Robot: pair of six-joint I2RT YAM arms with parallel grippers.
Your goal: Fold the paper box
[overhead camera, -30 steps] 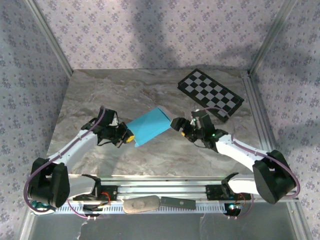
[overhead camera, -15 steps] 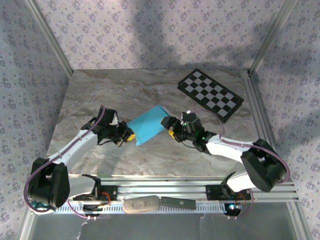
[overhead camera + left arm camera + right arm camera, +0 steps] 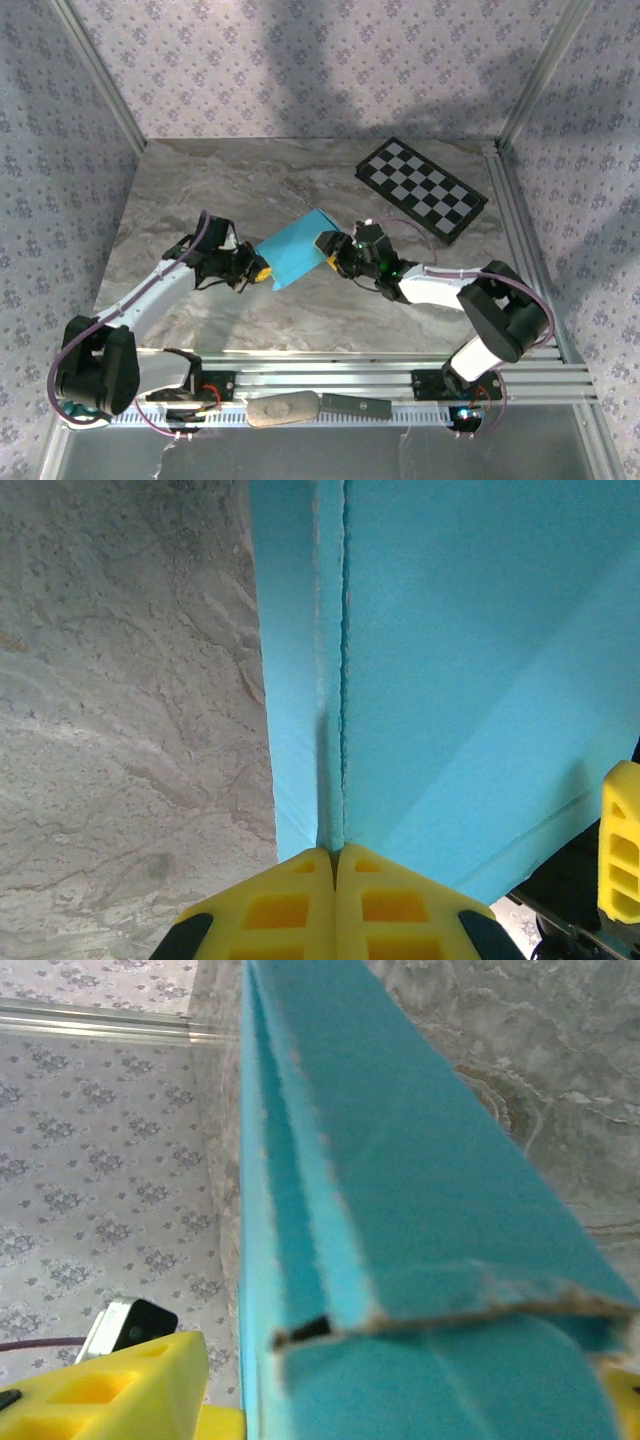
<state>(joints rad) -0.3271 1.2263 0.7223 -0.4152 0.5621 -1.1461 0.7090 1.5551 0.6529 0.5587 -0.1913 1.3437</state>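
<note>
- Left gripper (image 3: pixel 262 272) first: yours is clamped tight on the near-left end of the paper box (image 3: pixel 295 250). In the wrist view both yellow fingers (image 3: pixel 290 910) are pressed together right on the seam where two turquoise panels meet. My guess is that pins the fold so it can't spring open.
- That box hangs about mid-table between your two grippers, turquoise side out and not flattened, its sides still giving it depth. I can't tell if its underside touches the table (image 3: pixel 200 190).
- Your right gripper (image 3: pixel 332 252) is at the opposite end, with a yellow finger (image 3: pixel 120 1390) either side of the raw card edge, where a small gap shows between the layers. Honestly, I can't tell whether it's actually pinching or just straddling.
- Reads to me like one arm anchors while the other works the end closed, so you're probably near the finish.
- Off at the far right, the checkerboard (image 3: pixel 420 187) sits well apart, not in play.
</note>
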